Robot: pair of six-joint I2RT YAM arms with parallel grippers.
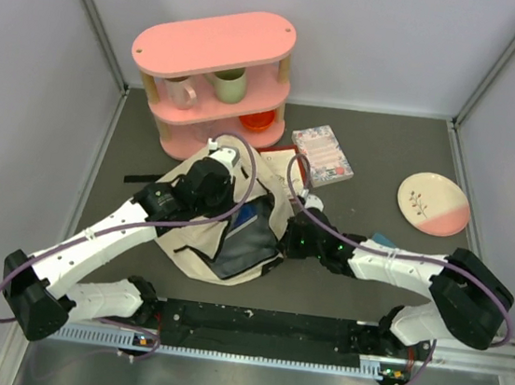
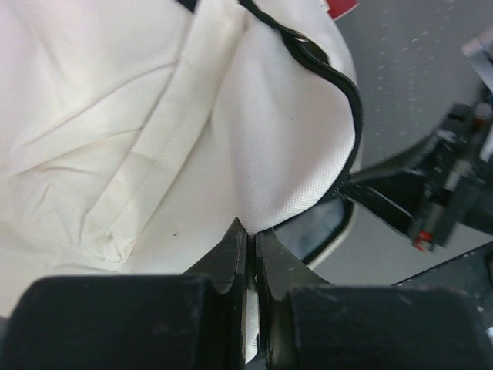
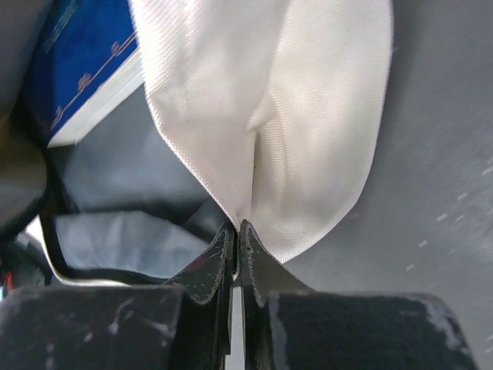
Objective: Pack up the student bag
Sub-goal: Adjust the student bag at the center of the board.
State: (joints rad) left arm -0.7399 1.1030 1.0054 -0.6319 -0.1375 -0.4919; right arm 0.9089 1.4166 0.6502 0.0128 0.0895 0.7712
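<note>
Bag partly covered, book cut off
The left arm (image 1: 131,224) and right arm (image 1: 390,263) hide much of the student bag (image 1: 187,245); the right wrist view's edge crops the blue book (image 3: 85,58).

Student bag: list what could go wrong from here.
1. Each arm's jaws are shut on just a thin fold of the student bag; pulling the folds apart could let the fabric slip out.
2. The blue book lies inside near the open mouth; tilting or tugging the bag might slide it back out.
</note>
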